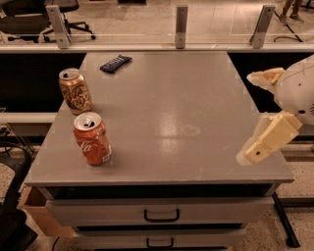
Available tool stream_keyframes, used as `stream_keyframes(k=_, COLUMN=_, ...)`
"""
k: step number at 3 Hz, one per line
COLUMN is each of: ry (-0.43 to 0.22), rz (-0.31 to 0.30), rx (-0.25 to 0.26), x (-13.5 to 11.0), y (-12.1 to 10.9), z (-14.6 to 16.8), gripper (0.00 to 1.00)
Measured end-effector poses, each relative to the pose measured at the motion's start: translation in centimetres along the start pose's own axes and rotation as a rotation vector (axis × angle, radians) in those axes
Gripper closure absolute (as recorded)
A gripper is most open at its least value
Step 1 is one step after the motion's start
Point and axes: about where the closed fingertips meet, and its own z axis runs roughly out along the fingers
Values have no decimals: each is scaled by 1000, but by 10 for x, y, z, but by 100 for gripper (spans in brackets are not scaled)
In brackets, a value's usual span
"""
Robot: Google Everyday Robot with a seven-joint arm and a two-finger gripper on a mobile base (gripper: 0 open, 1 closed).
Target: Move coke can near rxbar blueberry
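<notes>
Gripper: the gripper hangs at the right edge of the view, over the near right corner of the table, and is well apart from both cans and the bar.
Gripper state: nothing is held in it. It is spread wide.
Arm: a rounded white housing sits just above and to the right of the gripper and is cut off by the right edge.
Coke can: the coke can stands upright near the near left corner of the table, with its silver top and pull tab facing up and its white script facing the camera.
Rxbar blueberry: the rxbar blueberry lies flat near the far edge, left of centre, and is turned at a slant. It is well apart from the coke can.
Other can: a gold-brown patterned can stands upright by the left edge, between the coke can and the bar, nearer the coke can but not touching it.
Table: the grey top carries a faint glare patch right of centre.
Drawers: two grey drawers with dark handles sit under the near edge.
Background: a low glass barrier with metal posts runs behind the table, and what looks like an office chair stands at the far left.
Floor, left: a cardboard box sits beside the drawers.
</notes>
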Motion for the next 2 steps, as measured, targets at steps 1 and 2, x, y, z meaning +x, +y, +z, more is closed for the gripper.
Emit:
stream_keyframes(k=1, ry=-176, rz=5, rx=17, x=-25, y=5, z=9, gripper=0)
stream_keyframes(k=2, ry=-339, rz=18, rx=-1, x=-51, y=18, z=19, gripper=0)
